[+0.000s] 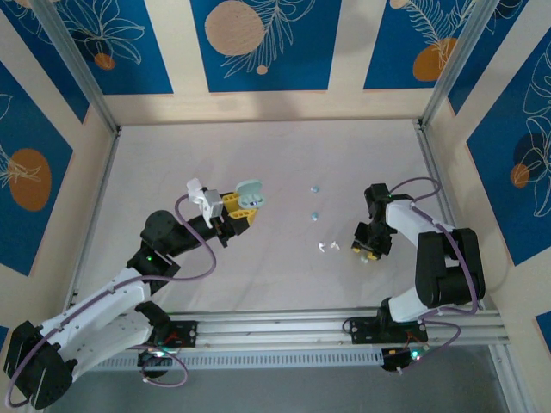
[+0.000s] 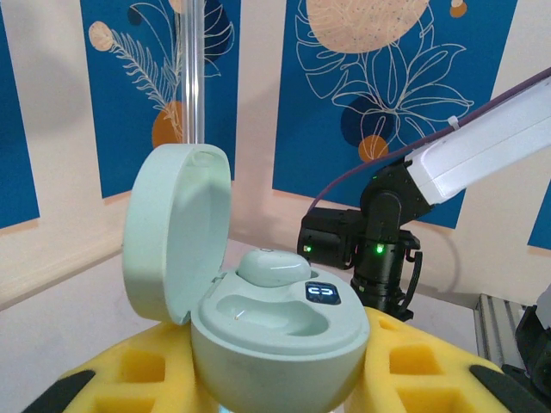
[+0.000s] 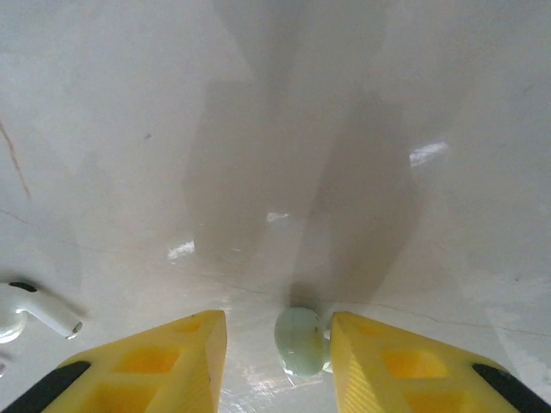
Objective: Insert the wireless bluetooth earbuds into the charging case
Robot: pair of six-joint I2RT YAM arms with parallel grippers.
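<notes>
Mint-green charging case [image 1: 247, 198], top view: my left gripper [image 1: 234, 211] is clamped on its base and holds it off the table [image 1: 258, 146] with the lid thrown open, so the wells face up for loading.
Right gripper [image 1: 370, 249], top view: it is low at the table's right side, just beside two white earbuds [image 1: 328, 246]. One teal earbud [image 1: 315, 188] and another teal earbud [image 1: 315, 215] lie farther in.
Room, top view: teal and white earbuds lie on the table between my two grippers. The right frame rail [image 1: 435, 185] is near my right arm, so I judge the carry should go inward.
Case, left wrist view: my yellow fingers [image 2: 413, 361] press the bowl from both sides. The lid [image 2: 176, 232] stands up at the left, a seated bud [image 2: 269, 267] fills the far well, and the near well [image 2: 258, 314] is empty.
Approach, left wrist view: the lid walls off the left, so entry looks free from above or from the right.
Pick, right wrist view: my fingers are spread and nothing is pinched. A pale teal bud [image 3: 301, 340] lies on the table between them, close against one finger with a gap to the other.
Stray, right wrist view: a white stemmed bud [image 3: 39, 311] lies well off to the left, clear of the closing path.
</notes>
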